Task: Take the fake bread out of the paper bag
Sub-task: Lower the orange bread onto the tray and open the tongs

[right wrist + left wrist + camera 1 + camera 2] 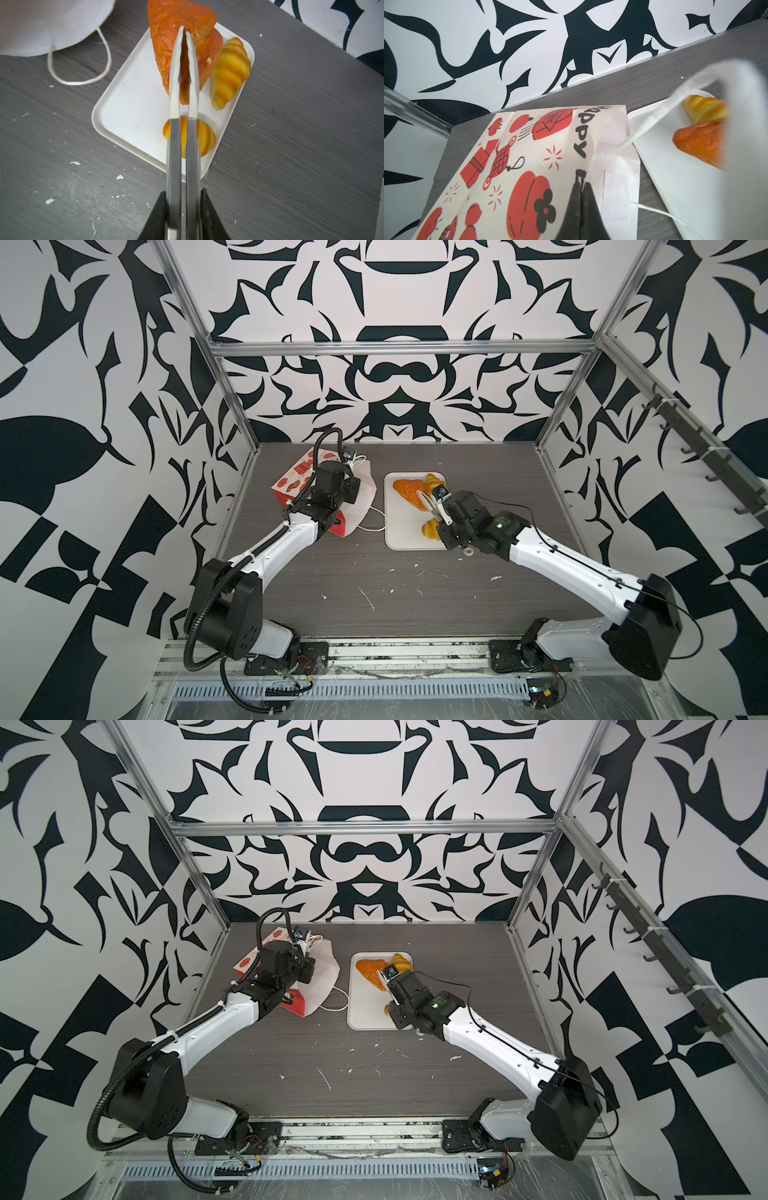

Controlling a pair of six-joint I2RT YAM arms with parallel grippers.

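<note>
Over the white tray, the brown triangular pastry is gripped by the closed right hand; one yellow croissant and a second croissant are laid on the tray. The paper bag, lying on the bench, is pinched at its mouth by the closed left hand.

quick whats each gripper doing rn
left gripper: closed, pinching the paper bag at its edge
right gripper: closed on the brown triangular bread

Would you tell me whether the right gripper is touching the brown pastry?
Touching: the right wrist view shows the right gripper pinching the brown pastry between its tips.
</note>
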